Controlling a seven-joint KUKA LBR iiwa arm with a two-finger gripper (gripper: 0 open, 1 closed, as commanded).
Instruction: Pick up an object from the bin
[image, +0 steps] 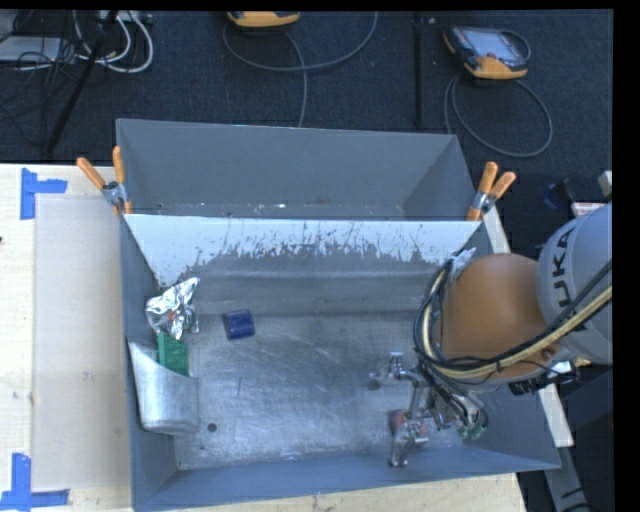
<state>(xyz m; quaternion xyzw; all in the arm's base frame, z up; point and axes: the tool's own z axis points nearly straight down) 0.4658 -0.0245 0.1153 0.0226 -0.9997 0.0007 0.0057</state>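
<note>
Gripper (405, 425) stood at the bin's (300, 180) 5 o'clock — claw state could not be told. 1 blue block (238, 324) lay toward 9 o'clock; centring above it before descending seemed best.

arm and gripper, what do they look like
The arm is pale grey with dark lettering, partly readable as UK. A rounded orange-brown cover sits at its wrist, with black and yellowish cables looped round it. The gripper is small, silvery metal with red and green bits.

A foil wad (172, 305) and small block (238, 324) lie left in the bin (300, 395), pincer (403, 438) right.
</note>
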